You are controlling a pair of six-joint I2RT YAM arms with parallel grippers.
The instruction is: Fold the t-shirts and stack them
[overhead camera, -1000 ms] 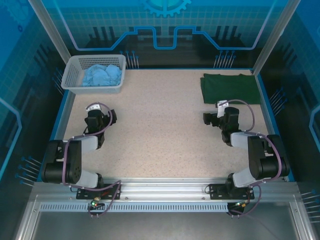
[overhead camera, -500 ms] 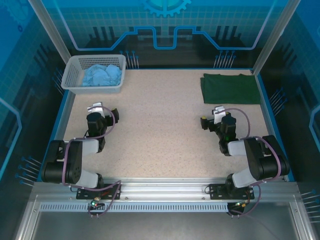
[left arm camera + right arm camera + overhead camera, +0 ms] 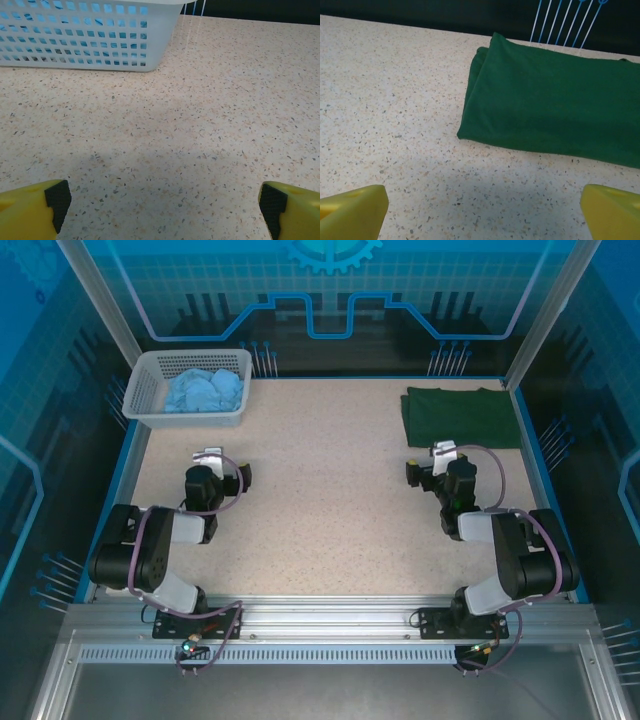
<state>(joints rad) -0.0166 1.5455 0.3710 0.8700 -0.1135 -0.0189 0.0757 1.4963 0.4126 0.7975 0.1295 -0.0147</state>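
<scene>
The white lattice basket (image 3: 185, 419) stands at the far left corner of the speckled table (image 3: 320, 510), and the light blue t-shirt (image 3: 205, 390) lies crumpled inside it. On the near side of the basket, the left gripper (image 3: 165, 200) faces it with fingers spread wide, holding nothing. Well to the right of the basket, the right gripper (image 3: 482, 205) is also spread wide and empty. Just beyond it, level with the basket, the dark green t-shirt (image 3: 460, 418) lies folded on the table.

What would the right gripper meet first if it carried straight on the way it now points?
Most likely the folded dark green t-shirt, beyond bare table ahead of the open right gripper; depth is unclear.
</scene>
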